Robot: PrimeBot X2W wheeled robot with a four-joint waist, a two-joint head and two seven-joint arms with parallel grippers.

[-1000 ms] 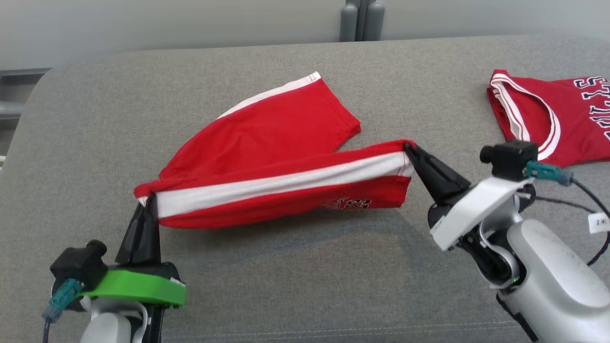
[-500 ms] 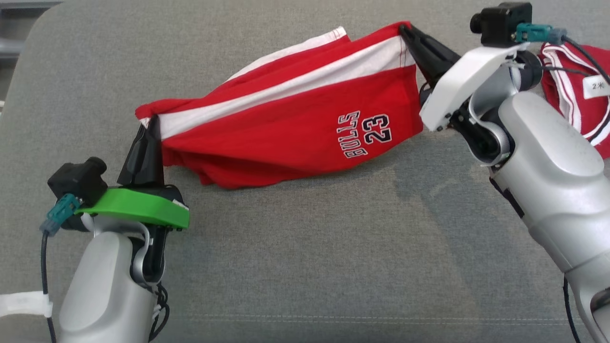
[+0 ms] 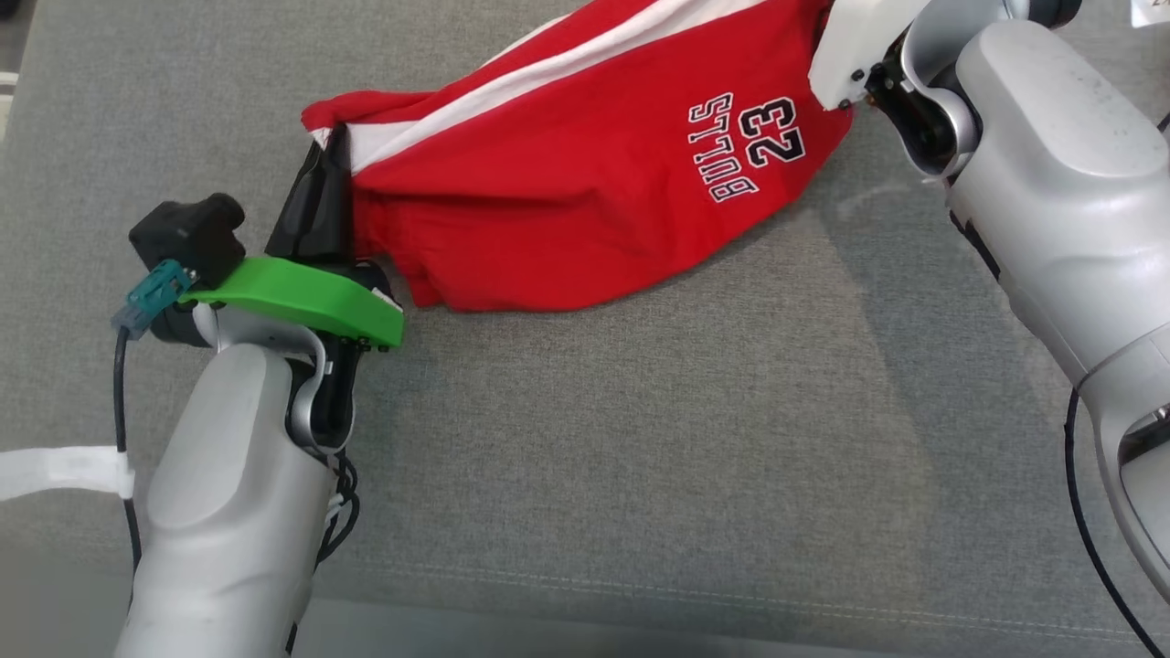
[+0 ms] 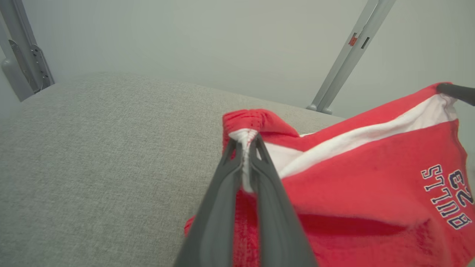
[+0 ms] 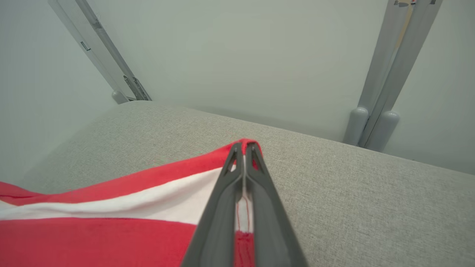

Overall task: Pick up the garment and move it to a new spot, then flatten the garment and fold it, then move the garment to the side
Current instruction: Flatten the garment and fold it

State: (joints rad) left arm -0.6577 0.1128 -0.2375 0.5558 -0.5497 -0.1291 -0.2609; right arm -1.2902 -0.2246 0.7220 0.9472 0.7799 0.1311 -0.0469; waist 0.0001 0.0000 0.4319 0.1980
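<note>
The garment (image 3: 585, 174) is a pair of red shorts with a white side stripe and "BULLS 23" in dark letters. It hangs stretched between my two grippers above the grey surface (image 3: 594, 439), its lower fold sagging down toward it. My left gripper (image 3: 322, 155) is shut on the bunched left corner; the left wrist view shows the cloth (image 4: 371, 178) pinched between the fingertips (image 4: 245, 142). My right gripper (image 5: 244, 148) is shut on the striped right edge (image 5: 111, 207), and its pale forearm (image 3: 1033, 146) enters the head view at the upper right.
The grey fabric surface spreads in front of me with open room below the shorts. Behind it stand a pale wall and grey metal posts (image 5: 382, 92), with another slanted post (image 4: 345, 59) in the left wrist view. Cables (image 3: 1088, 530) hang by the right arm.
Both grippers have lowered the shorts, which turned so the printed side faces the head camera. The head view has tilted down, so the second red garment at the right has left the frame.
</note>
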